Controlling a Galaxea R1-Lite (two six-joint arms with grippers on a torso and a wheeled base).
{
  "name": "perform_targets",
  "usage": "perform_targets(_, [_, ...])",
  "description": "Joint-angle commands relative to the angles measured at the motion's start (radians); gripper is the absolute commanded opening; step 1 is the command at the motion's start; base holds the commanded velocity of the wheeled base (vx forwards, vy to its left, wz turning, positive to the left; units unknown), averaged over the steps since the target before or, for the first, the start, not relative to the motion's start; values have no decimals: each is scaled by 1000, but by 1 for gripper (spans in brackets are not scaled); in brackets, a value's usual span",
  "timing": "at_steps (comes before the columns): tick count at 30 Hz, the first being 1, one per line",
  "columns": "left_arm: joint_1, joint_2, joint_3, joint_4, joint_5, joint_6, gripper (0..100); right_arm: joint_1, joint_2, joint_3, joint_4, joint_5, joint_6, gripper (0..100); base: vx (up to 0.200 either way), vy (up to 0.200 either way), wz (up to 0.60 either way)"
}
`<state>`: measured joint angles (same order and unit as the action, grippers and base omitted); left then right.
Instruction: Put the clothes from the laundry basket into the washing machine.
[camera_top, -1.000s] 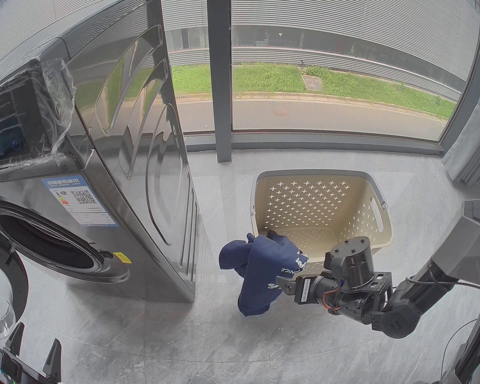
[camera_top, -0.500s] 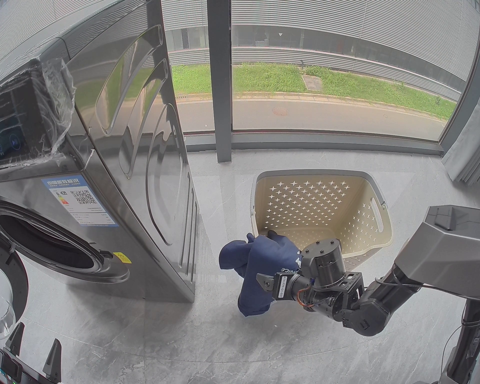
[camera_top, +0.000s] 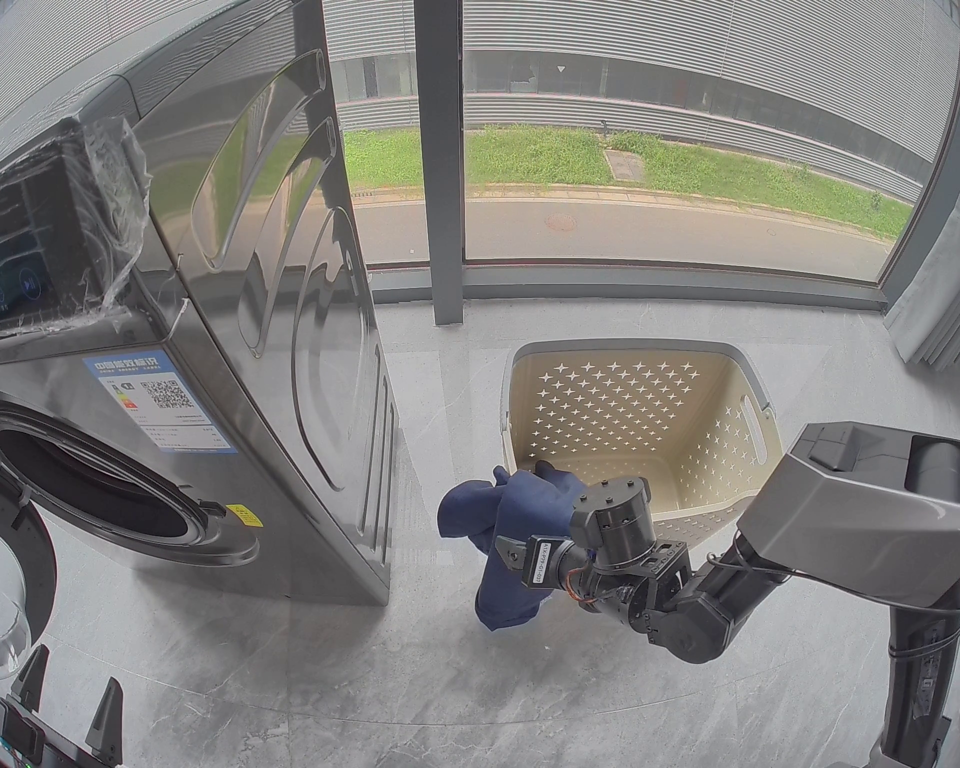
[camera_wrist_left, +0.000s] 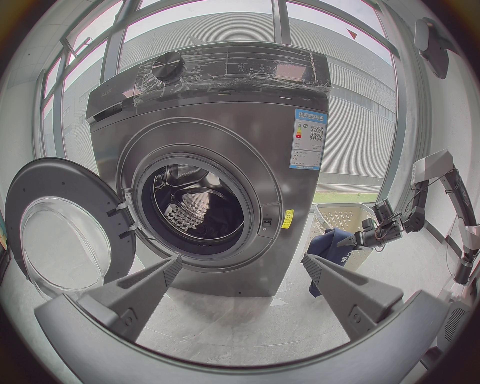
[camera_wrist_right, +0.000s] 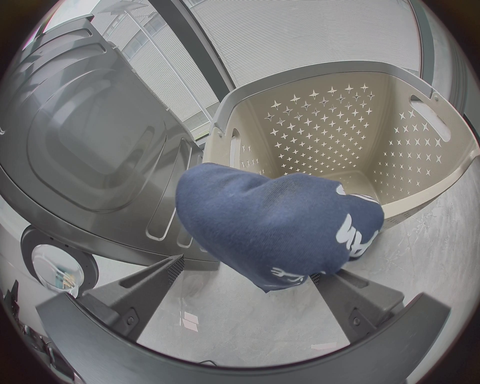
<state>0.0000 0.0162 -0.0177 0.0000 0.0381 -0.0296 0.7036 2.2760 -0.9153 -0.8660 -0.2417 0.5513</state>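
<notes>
A navy garment (camera_top: 515, 530) hangs over the near left corner of the beige laundry basket (camera_top: 640, 350) and down toward the floor. My right gripper (camera_top: 505, 555) is open, right at the cloth's lower right side. In the right wrist view the garment (camera_wrist_right: 270, 225) hangs just beyond the spread fingers (camera_wrist_right: 150, 290), and its lower edge covers one fingertip. The washing machine (camera_top: 250, 300) stands at left with its drum (camera_wrist_left: 200, 210) open and the door (camera_wrist_left: 65, 235) swung aside. My left gripper (camera_wrist_left: 240, 259) is open, low in front of the drum, holding nothing.
The basket's inside (camera_wrist_right: 350, 140) holds nothing else that I can see. A window wall with a dark pillar (camera_top: 440, 160) runs behind the basket. Bare grey floor (camera_top: 400, 660) lies between the machine and the basket.
My right arm has moved slightly left and down, bringing its open gripper a little further in against the hanging garment. The garment, basket and left gripper have stayed put.
</notes>
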Motion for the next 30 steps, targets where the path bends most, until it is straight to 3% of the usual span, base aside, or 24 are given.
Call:
perform_targets(1, [0,-9,16,0,0,-1,100,-7,33,-30,-2,-13,-1,100,0,0,0])
perform_targets(6, [0,-9,16,0,0,-1,100,-13,34,-42,-4,-18,1,100,0,0,0])
perform_targets(7, [0,-9,16,0,0,-1,100,-13,34,-42,-4,-19,1,0,0,0,0])
perform_targets(20, [0,-9,16,0,0,-1,100,-12,31,-31,-27,-36,7,0,0,0,0])
perform_targets(30, [0,-9,16,0,0,-1,100,39,-108,108,-25,-36,1,0,0,0,0])
